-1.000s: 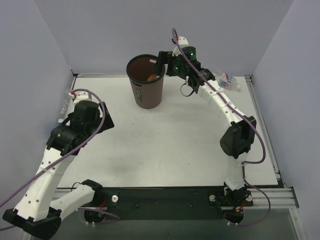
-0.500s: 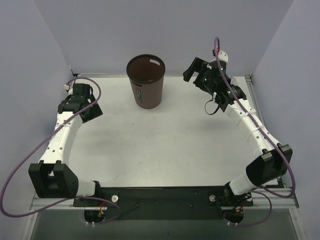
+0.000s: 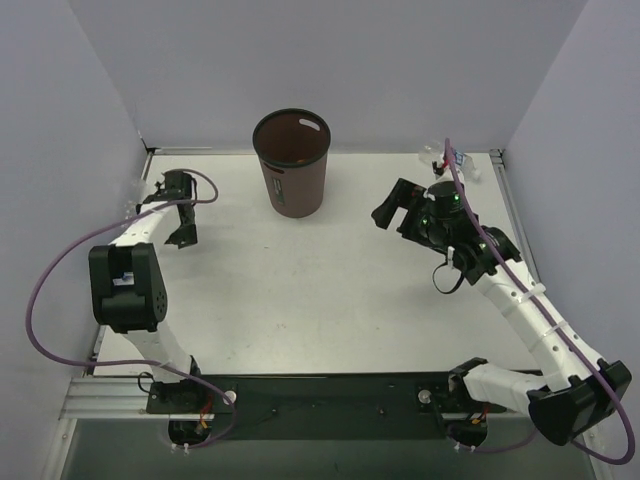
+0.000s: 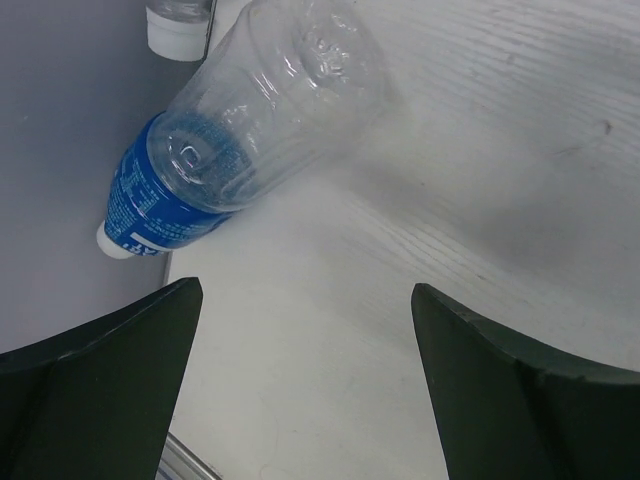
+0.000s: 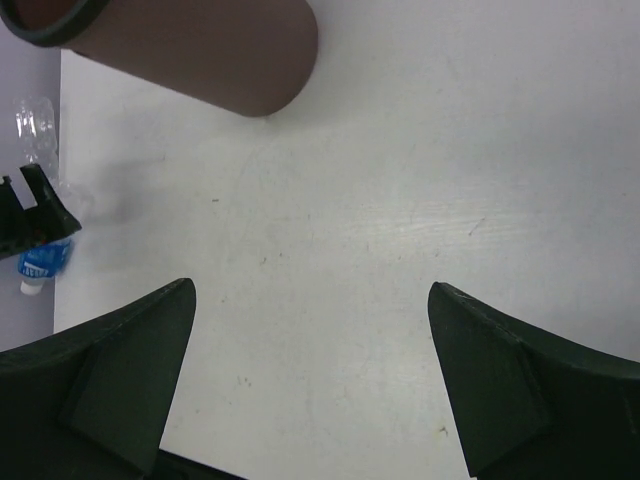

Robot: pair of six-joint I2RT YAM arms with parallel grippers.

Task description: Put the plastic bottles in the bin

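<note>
The bin (image 3: 291, 170) stands upright at the back middle of the table, and its brown side also shows in the right wrist view (image 5: 200, 50). A clear plastic bottle with a blue label (image 4: 235, 150) lies on its side against the left wall, its cap toward me. My left gripper (image 4: 305, 290) is open just short of it, with only bare table between the fingers (image 3: 172, 212). A second plastic bottle with a red-white-blue label (image 3: 455, 159) lies at the back right corner. My right gripper (image 3: 392, 205) hovers open and empty over the table right of the bin (image 5: 310, 288).
Grey walls close the table on the left, back and right. A white cap-like thing (image 4: 177, 28) shows by the left wall beyond the blue-label bottle. A metal rail (image 3: 530, 250) runs along the table's right edge.
My right gripper has drawn back from the bin's rim to the right and nearer. The left arm has swung out toward the left wall and the blue-label bottle.
</note>
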